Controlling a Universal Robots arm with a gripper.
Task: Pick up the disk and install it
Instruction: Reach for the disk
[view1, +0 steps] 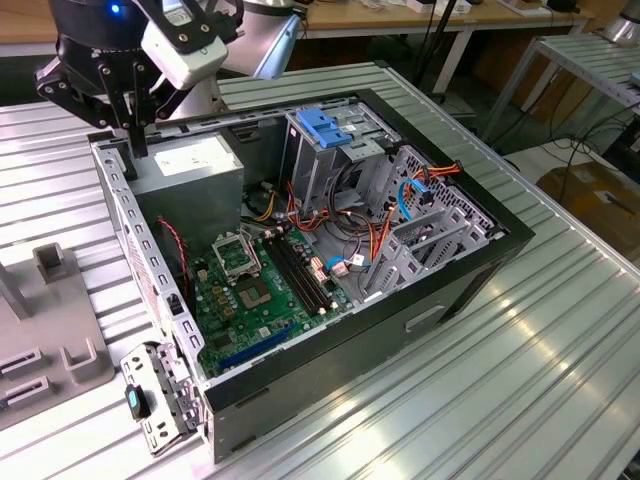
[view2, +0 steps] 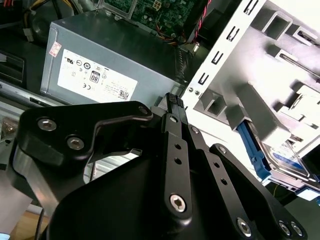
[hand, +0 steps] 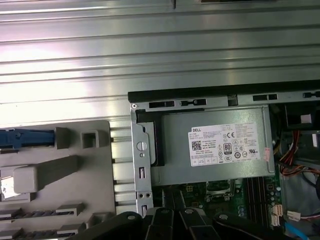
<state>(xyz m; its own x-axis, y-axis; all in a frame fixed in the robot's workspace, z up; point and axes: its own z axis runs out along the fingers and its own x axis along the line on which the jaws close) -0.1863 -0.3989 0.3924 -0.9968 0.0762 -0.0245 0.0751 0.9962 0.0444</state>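
Though the desk (view1: 520, 380) carries plenty, the count is short: one disk (view2: 287, 156), one pincer (view1: 137, 140), one open computer case (view1: 480, 270), and one grey moulded holder (view1: 60, 340).

The case lies on its side across the middle of the ribbed metal desk. Inside it are one big grey power supply (view1: 190, 165) with a white label, one green motherboard (view1: 250, 290), one metal drive cage topped by a blue latch (view1: 325, 125), and a tangle of orange and red cables (view1: 380, 240). The holder rests on the desk near its edge at the exterior view's left, just beside the case's perforated rear wall (view1: 130, 230).

The pincer hangs over the case corner where the power supply meets that rear wall. In the second wrist view its black fingers (view2: 172, 150) are drawn together at the tips, with nothing between them.

The disk is outside the case and lies in the holder. The second wrist view shows its silver face, part of its white label and its blue frame edge among the holder's grey ribs. The rear wall stands between the disk and the pincer. The two are apart and do not touch.
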